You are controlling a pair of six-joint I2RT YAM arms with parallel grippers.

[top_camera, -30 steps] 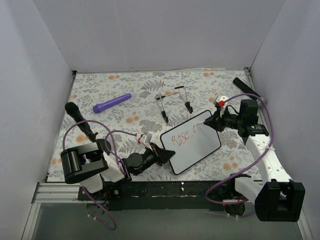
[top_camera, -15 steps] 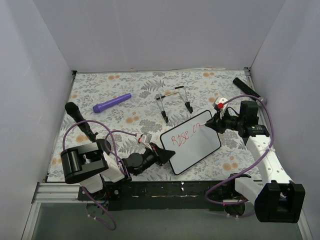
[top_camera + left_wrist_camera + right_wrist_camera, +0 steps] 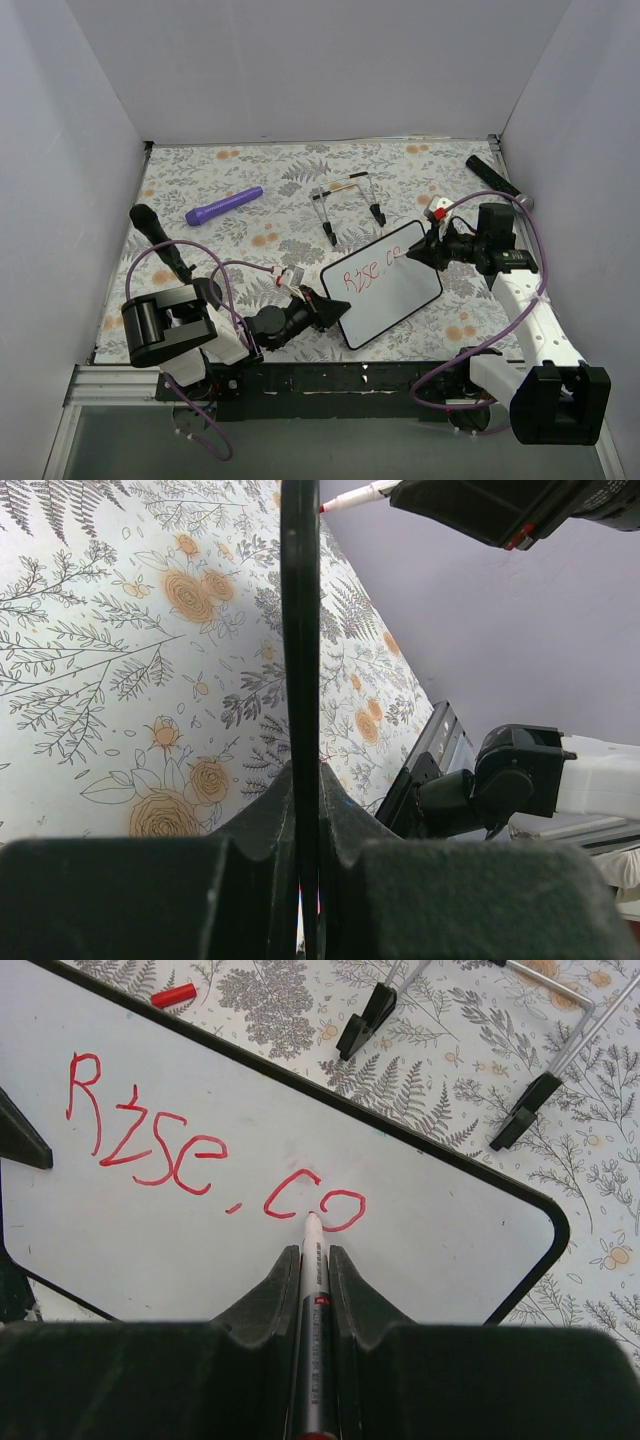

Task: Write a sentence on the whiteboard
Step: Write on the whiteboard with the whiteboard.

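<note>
Grippers are both clamping. Nearest, left gripper [image 3: 328,308] is pinching the whiteboard [image 3: 390,292] by its edge, with the board extending ahead of its fingers. Right gripper [image 3: 312,1253] is gripping a marker [image 3: 311,1300], its tip touching the board just past the fingertips, at the sentence [image 3: 190,1155] reading "Rise. co". Beyond that gripper, a wire stand [image 3: 350,205] is sitting on the floral table [image 3: 200,170].
</note>
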